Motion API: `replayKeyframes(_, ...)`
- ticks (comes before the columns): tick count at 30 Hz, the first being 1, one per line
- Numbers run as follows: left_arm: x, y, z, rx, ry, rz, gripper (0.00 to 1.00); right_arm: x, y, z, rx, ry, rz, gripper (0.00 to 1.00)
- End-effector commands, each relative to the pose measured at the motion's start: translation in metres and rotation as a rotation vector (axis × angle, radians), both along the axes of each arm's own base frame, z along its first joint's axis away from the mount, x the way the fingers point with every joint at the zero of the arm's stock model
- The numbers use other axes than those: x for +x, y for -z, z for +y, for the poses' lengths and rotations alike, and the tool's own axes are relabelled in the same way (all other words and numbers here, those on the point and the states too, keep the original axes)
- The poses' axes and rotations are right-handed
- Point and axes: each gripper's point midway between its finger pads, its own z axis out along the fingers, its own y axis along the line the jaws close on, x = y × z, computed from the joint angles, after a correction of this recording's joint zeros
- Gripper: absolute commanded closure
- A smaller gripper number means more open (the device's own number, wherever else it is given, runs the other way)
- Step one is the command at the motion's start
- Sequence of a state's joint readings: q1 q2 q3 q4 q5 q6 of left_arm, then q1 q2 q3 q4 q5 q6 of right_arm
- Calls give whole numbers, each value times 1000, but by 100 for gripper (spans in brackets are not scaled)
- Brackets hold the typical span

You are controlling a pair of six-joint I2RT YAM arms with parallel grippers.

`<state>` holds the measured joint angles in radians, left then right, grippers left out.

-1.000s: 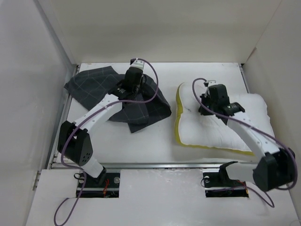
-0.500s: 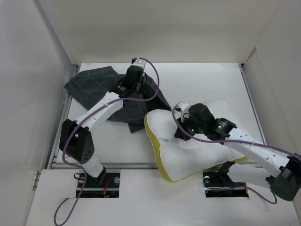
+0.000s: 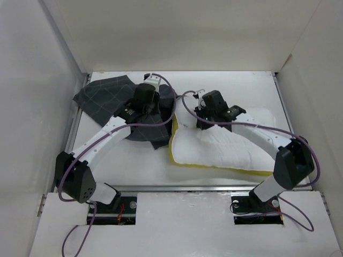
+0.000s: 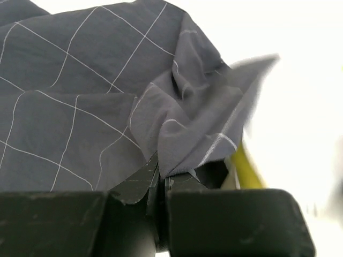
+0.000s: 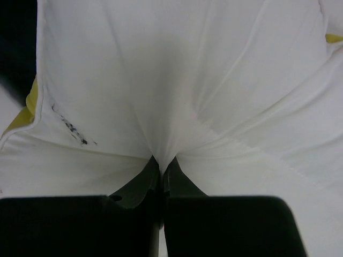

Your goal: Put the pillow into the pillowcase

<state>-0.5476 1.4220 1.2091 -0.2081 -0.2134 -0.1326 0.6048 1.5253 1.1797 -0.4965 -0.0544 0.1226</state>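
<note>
The white pillow (image 3: pixel 230 145) with its yellow seam lies on the table right of centre, its left end against the pillowcase. The dark checked pillowcase (image 3: pixel 104 96) lies crumpled at the back left. My left gripper (image 3: pixel 149 110) is shut on a fold of the pillowcase (image 4: pixel 80 96) near its right edge; a strip of the yellow seam shows just beside it in the left wrist view. My right gripper (image 3: pixel 202 122) is shut on a pinch of the pillow (image 5: pixel 177 80) near its back left corner.
White walls enclose the table (image 3: pixel 230 85) on the left, back and right. A metal rail (image 3: pixel 161 187) runs along the near edge. Purple cables loop over both arms.
The right gripper has swung the pillow from the near middle back and left, laying it flat with its left end at the pillowcase. The left gripper has shifted a little nearer, still holding cloth.
</note>
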Motion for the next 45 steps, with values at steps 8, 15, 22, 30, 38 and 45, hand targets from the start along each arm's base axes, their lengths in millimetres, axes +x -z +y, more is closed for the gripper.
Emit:
replayKeyframes(8, -12, -14, -1, -20, 54, -48, 100, 116, -59, 30, 149, 4, -166, 100)
replayKeyframes(15, -31, 10, -6, 0, 47, 35, 100, 164, -61, 30, 323, 201, -72, 100)
replayKeyframes(22, -46, 16, -16, -98, 51, 89, 100, 184, -79, 43, 462, 348, -76, 100)
replayKeyframes(30, -42, 5, -27, -150, 22, 115, 67, 151, -46, 93, 400, 475, -56, 100)
replayKeyframes(38, -36, 8, 7, -65, -209, 158, 0, 100, 25, 74, 307, 535, 44, 63)
replayKeyframes(45, -16, 27, 44, -5, -377, 201, 0, 94, -6, 66, 269, 352, -26, 12)
